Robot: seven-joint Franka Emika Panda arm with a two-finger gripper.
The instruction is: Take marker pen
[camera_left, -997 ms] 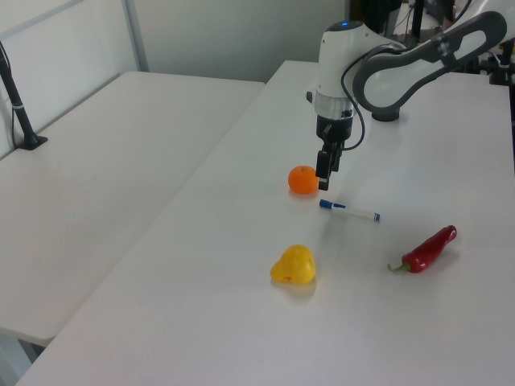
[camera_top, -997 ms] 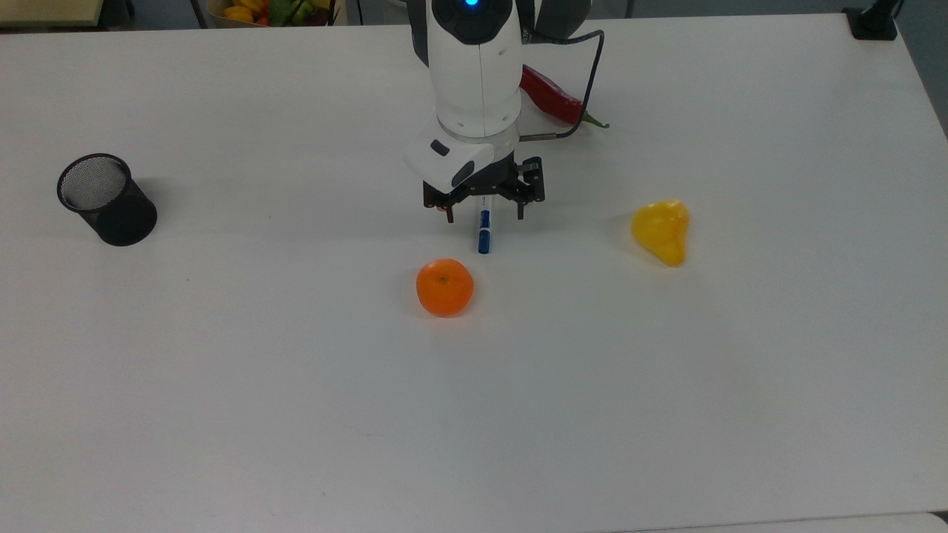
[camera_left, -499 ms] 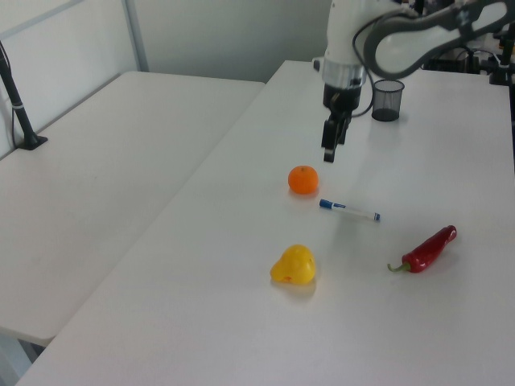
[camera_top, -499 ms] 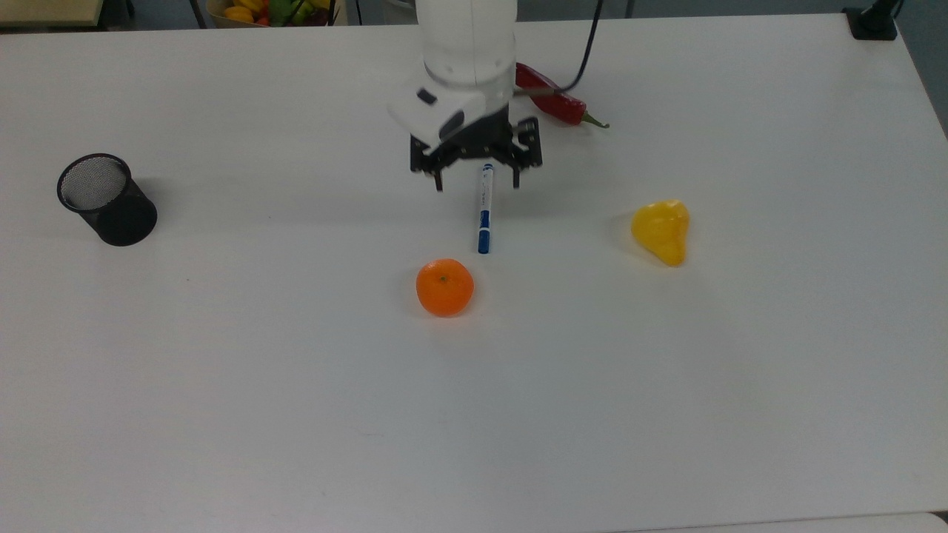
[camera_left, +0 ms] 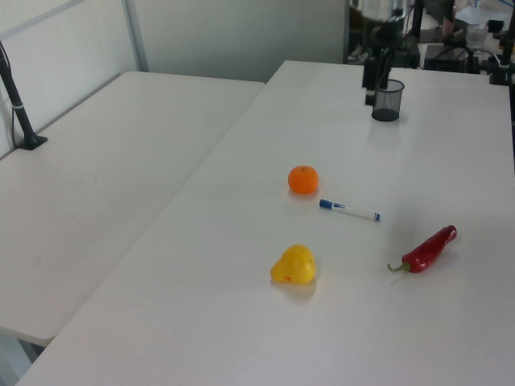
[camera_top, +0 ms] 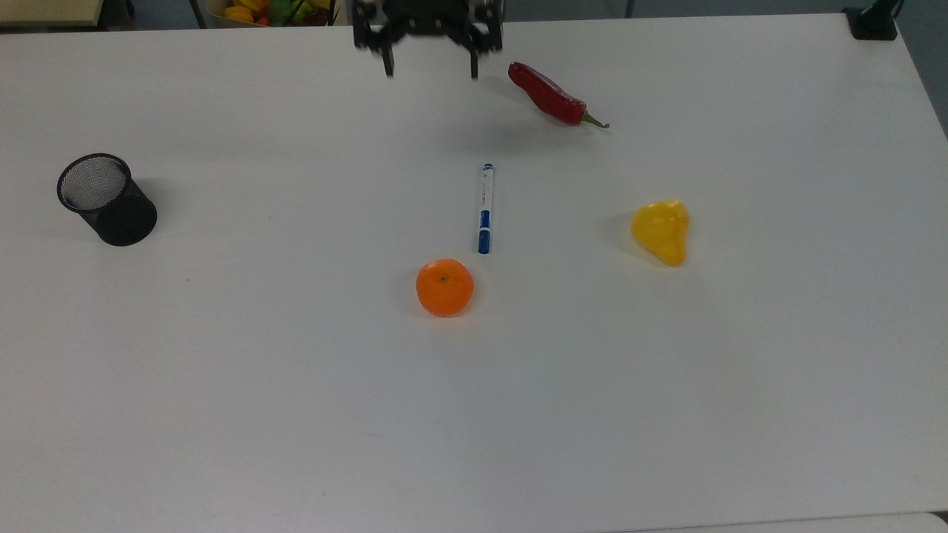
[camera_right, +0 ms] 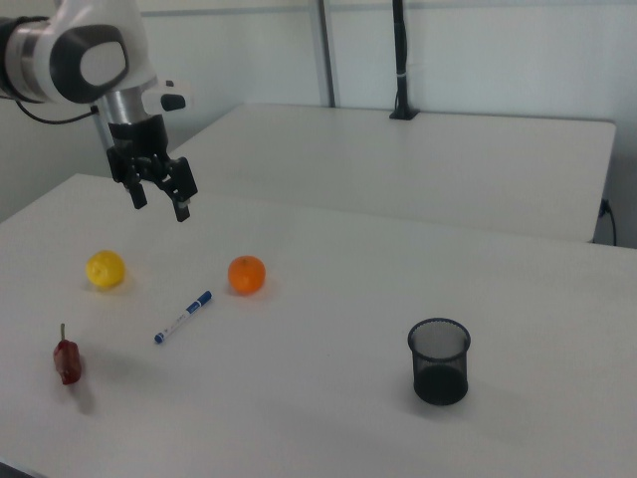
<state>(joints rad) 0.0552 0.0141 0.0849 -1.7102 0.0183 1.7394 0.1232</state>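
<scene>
The counter (camera_top: 222, 414) is plain white with no pattern. The marker pen (camera_top: 485, 207) has a white barrel with small dark print, a blue cap and a blue end. The orange (camera_top: 444, 287) is bright orange with a tiny dark spot on top. The pear-shaped fruit (camera_top: 661, 231) is glossy yellow. The chilli (camera_top: 546, 95) is deep red with a green stem. The pen cup (camera_top: 106, 198) is black wire mesh, its inside showing a fine grey grid. The gripper (camera_right: 159, 201) is black, the arm (camera_right: 90, 50) above it white with grey joints
</scene>
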